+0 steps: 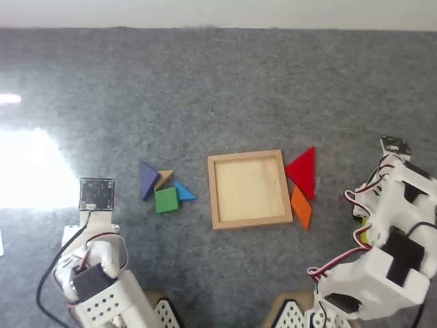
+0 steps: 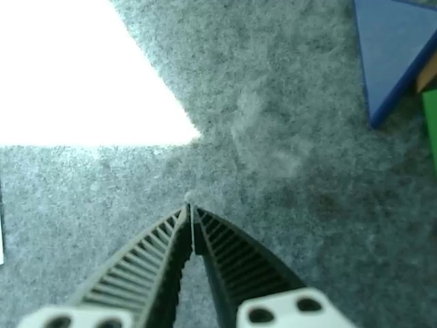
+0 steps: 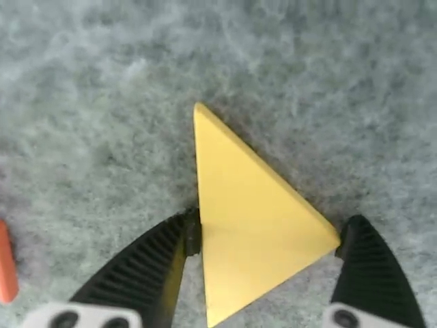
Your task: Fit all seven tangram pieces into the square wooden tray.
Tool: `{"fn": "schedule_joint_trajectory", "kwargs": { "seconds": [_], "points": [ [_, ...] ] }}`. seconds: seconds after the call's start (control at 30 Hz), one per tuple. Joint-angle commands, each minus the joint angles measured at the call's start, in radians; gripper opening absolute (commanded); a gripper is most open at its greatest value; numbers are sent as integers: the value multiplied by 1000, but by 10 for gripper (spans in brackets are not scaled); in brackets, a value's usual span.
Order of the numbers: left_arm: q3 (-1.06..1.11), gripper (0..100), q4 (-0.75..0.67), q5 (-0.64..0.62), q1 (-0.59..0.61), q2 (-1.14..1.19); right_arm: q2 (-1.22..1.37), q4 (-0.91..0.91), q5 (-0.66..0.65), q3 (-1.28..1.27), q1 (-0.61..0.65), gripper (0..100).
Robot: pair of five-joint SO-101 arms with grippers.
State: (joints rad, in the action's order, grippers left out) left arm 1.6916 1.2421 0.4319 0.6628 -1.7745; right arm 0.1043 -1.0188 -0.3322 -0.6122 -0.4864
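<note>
A square wooden tray (image 1: 247,189) sits empty on grey felt (image 1: 205,89). Well to the tray's right, the right gripper (image 3: 270,234) is closing on a yellow triangle (image 3: 239,198) that lies flat, with one finger at each side. Left of the tray, beyond a blue triangle (image 2: 392,55), the left gripper (image 2: 190,205) hangs over bare felt with its fingers pressed together. This looks like the first pick. Next, the triangle needs lifting over the red triangle (image 1: 304,171) beside the tray and seating snugly in a corner.
</note>
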Motion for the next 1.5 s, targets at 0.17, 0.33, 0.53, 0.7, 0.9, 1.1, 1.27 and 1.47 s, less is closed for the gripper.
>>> {"fn": "schedule_joint_trajectory", "kwargs": {
  "seconds": [0.17,0.33,0.53,0.7,0.9,1.1,1.27,1.47],
  "points": [
    [-7,14,8,-9,-8,2,8,10,0,17,7,275],
    [-7,14,8,-9,-8,2,7,10,2,20,8,216],
    [-7,14,8,-9,-8,2,5,12,2,23,8,221],
    [-7,14,8,-9,-8,2,-38,2,2,23,10,221],
    [-7,14,8,-9,-8,2,-208,-74,3,23,35,221],
    [-7,14,8,-9,-8,2,-320,-150,34,23,131,222],
    [-7,14,8,-9,-8,2,-363,-183,64,34,266,221],
    [-7,14,8,-9,-8,2,-349,-344,155,195,492,222]
  ]
}}
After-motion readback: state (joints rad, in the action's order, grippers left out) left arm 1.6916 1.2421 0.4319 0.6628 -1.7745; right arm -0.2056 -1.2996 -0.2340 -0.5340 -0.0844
